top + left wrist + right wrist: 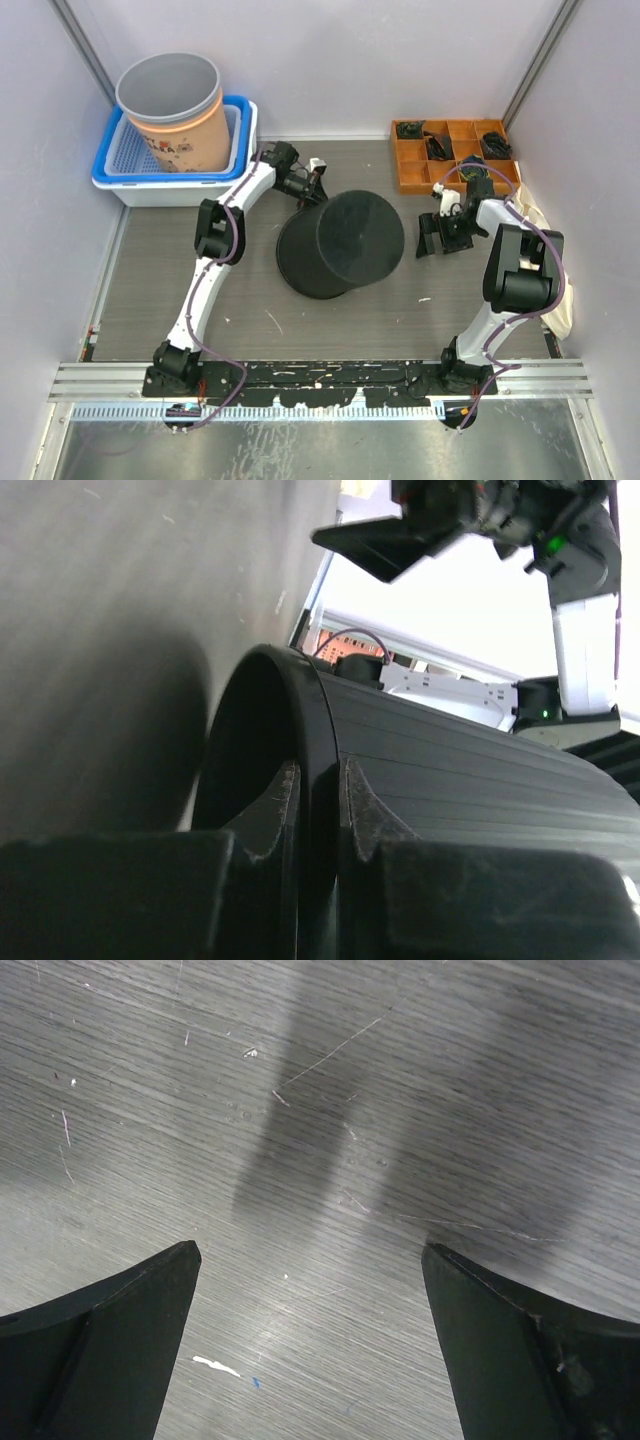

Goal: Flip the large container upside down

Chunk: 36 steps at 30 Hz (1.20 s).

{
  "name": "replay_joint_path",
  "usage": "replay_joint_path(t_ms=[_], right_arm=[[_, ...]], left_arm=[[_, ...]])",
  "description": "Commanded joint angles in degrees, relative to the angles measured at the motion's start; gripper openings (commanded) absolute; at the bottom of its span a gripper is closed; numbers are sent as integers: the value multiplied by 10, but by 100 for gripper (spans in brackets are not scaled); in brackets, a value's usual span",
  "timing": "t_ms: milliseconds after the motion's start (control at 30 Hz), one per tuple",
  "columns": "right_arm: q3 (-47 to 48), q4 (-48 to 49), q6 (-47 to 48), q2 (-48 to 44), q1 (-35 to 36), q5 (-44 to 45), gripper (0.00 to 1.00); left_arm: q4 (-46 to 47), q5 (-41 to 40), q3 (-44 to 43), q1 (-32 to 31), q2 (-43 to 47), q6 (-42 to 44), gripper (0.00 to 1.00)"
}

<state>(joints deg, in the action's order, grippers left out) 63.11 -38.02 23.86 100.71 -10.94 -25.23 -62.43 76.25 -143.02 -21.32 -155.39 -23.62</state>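
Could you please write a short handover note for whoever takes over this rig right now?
The left gripper is shut on the rim of the large black container, one finger inside and one outside.
The right gripper is open and empty, over the table to the container's right.
The container is mid-table and tilted, base up toward the top camera, mouth turned toward the table.
Done: rim gripped, container tipped partway.
Left: finish the turn so it rests on its rim, then release.

Diffuse overhead light is filling the top view evenly. Soft shadows are falling across the worktop point(330, 1140) in the right wrist view; behind the container point(450, 770), the background is glaring white.
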Motion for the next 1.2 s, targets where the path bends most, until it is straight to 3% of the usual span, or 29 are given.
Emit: replay_joint_path(t_ms=[0, 300, 367, 400, 433, 467, 633, 800, 933, 1167], right_arm=[[20, 2, 2, 6, 8, 11, 100], [19, 15, -10, -12, 20, 20, 100], [20, 15, -10, -12, 23, 22, 100], [21, 15, -10, -13, 25, 23, 100], [21, 15, -10, -13, 26, 23, 100], [21, 15, -10, -14, 27, 23, 100], [21, 13, -9, -12, 28, 21, 100], [21, 13, -9, -9, 30, 24, 100], [21, 14, -10, -7, 34, 30, 100], [28, 42, -29, -51, 38, 74, 100]], left_arm=[[197, -3, -4, 2, -17, -77, 0], [328, 15, 10, 28, -2, -175, 3], [331, 9, 11, 33, -7, -176, 33], [332, 3, 13, 34, -9, -177, 61], [332, -1, 14, 37, -11, -179, 95], [332, -6, 15, 37, -11, -179, 100], [312, -44, 19, 37, -5, -166, 99], [169, -175, -54, 29, 0, -29, 99], [70, -367, -114, 4, 18, 94, 99], [94, -816, -61, -104, 120, 314, 99]])
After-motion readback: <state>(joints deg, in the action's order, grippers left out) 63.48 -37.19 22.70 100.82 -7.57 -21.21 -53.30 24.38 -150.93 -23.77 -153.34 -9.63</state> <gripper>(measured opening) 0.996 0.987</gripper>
